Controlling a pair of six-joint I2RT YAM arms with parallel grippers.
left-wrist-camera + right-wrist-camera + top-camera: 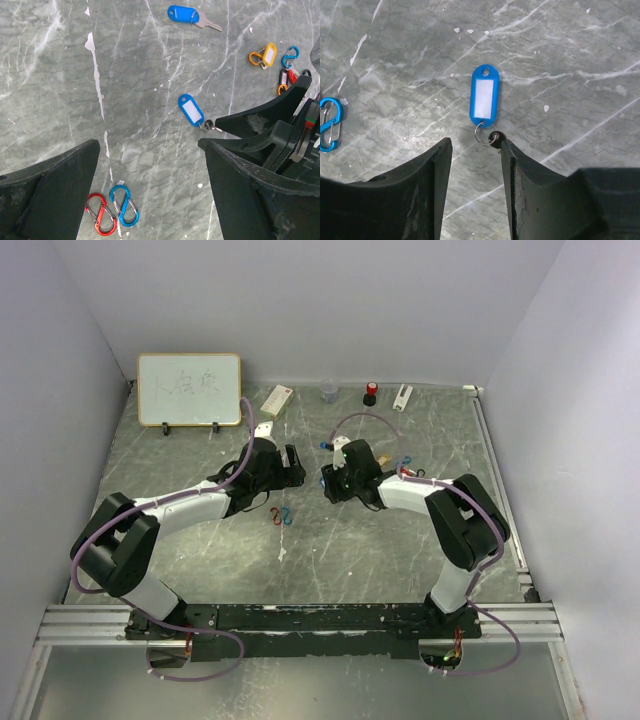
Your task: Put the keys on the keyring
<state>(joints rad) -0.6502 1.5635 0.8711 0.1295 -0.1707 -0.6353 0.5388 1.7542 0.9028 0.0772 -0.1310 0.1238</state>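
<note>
Right hand [472,145] about half open, gripping nothing. Blue-tag key [484,95] lies flat on the table [570,60] just off my fingertips, tag pointing away. Its ring and key head sit at the inner tip of one finger [530,185]; touching or a hair apart, can't tell. Blade hidden by that finger. Other finger is clear of it.

Left hand [149,145] wide open, holding nothing, over the table and facing the right hand. Red clip [100,216] and blue clip [124,205] lie side by side, touching, just beside one of its fingers.

Second blue-tag key [182,14] lies well apart from the first. Yellow tag [270,52] lies against an orange clip [255,58], with another blue clip [290,56] beside it; joined or not, can't tell.

Whiteboard [189,389] stands at the table's back edge.
</note>
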